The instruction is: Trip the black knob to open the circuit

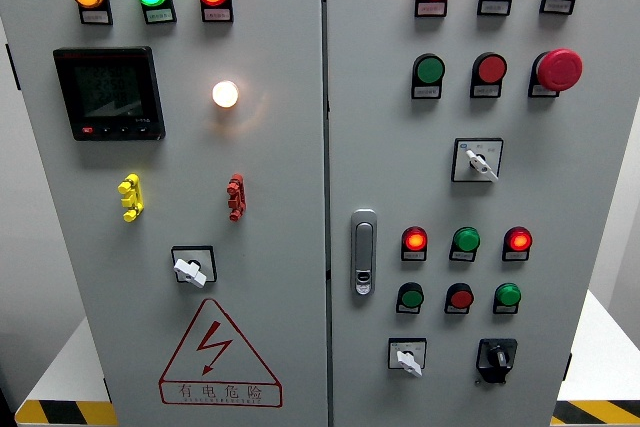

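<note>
The black knob [497, 356] is a rotary selector on a black base, low on the right door of a grey electrical cabinet [300, 197]. Its pointer stands roughly upright, leaning slightly left. A white-handled selector [407, 357] sits just left of it on the same row. Neither of my hands nor arms shows in the head view.
Above the black knob are rows of red and green lamps and buttons [465, 242], another white selector [478, 160] and a red mushroom stop button [558, 69]. A metal door latch [363, 253] sits by the door seam. The left door carries a meter display [108, 93], lit lamps and a warning triangle [219, 355].
</note>
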{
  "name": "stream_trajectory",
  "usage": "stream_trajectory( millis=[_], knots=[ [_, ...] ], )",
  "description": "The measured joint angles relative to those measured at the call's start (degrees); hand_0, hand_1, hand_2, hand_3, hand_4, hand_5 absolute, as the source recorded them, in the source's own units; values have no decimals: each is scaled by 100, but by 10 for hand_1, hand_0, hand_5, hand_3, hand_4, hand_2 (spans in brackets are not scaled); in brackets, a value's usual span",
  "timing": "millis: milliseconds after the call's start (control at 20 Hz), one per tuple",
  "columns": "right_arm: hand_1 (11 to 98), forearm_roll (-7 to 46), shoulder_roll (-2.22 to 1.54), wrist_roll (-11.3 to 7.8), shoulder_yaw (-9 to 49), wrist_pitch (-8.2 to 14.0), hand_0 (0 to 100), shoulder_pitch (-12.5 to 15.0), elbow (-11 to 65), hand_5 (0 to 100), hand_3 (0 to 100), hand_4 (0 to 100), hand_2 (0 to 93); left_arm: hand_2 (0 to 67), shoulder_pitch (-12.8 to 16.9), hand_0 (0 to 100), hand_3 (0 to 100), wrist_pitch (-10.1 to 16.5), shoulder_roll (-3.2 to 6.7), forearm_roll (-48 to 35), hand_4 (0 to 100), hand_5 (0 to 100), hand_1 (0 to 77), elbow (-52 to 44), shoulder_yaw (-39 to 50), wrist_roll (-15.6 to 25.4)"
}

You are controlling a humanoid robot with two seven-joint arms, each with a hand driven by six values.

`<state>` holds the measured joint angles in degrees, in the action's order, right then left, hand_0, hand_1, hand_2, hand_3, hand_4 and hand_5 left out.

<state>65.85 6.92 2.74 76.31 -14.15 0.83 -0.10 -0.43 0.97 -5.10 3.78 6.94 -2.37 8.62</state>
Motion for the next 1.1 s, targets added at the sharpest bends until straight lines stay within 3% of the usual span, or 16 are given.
stream_trajectory(
  millis=[150,350,450,550,900,1100],
  knots=[
    [393,624,15,-67,697,-38,727,136,996,382,273,229,65,128,0,0,214,0,0,0,66,16,33,0,1,0],
    [397,749,21,-494,898,68,725,255,2366,394,278,226,65,128,0,0,214,0,0,0,67,16,34,0,0,0],
    [411,719,26,-740,764,306,720,225,2712,426,307,246,72,128,0,0,214,0,0,0,66,16,34,0,0,0],
    [421,710,26,-863,733,540,718,188,3093,448,323,262,74,128,0,0,214,0,0,0,66,16,34,0,0,0],
    [451,1162,23,-856,1467,615,727,211,5090,461,334,267,72,128,0,0,214,0,0,0,66,16,32,0,1,-2],
    [452,1447,23,-675,1607,617,742,257,6349,464,333,265,70,128,0,0,214,0,0,0,67,16,33,0,1,-2]
  ],
)
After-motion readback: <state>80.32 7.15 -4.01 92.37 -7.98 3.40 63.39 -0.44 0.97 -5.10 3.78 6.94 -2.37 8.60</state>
